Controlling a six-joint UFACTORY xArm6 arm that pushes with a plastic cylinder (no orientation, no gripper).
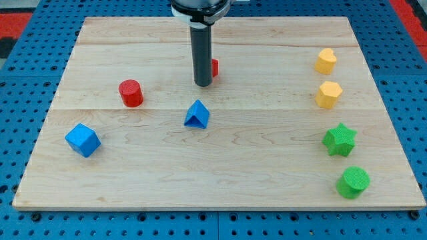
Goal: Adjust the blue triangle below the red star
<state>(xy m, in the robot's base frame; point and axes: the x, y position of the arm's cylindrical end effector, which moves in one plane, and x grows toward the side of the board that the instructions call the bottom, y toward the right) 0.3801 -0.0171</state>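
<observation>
The blue triangle [197,115] lies near the middle of the wooden board. My tip [203,84] stands just above it in the view, a short gap apart. A red block [215,67], mostly hidden behind the rod, shows only as a sliver at the rod's right side; its shape cannot be made out. The blue triangle sits below and slightly left of that red block.
A red cylinder [131,93] stands left of the rod. A blue cube [83,140] lies at the lower left. At the right side are a yellow heart [325,61], a yellow hexagon [328,95], a green star [339,140] and a green cylinder [352,182].
</observation>
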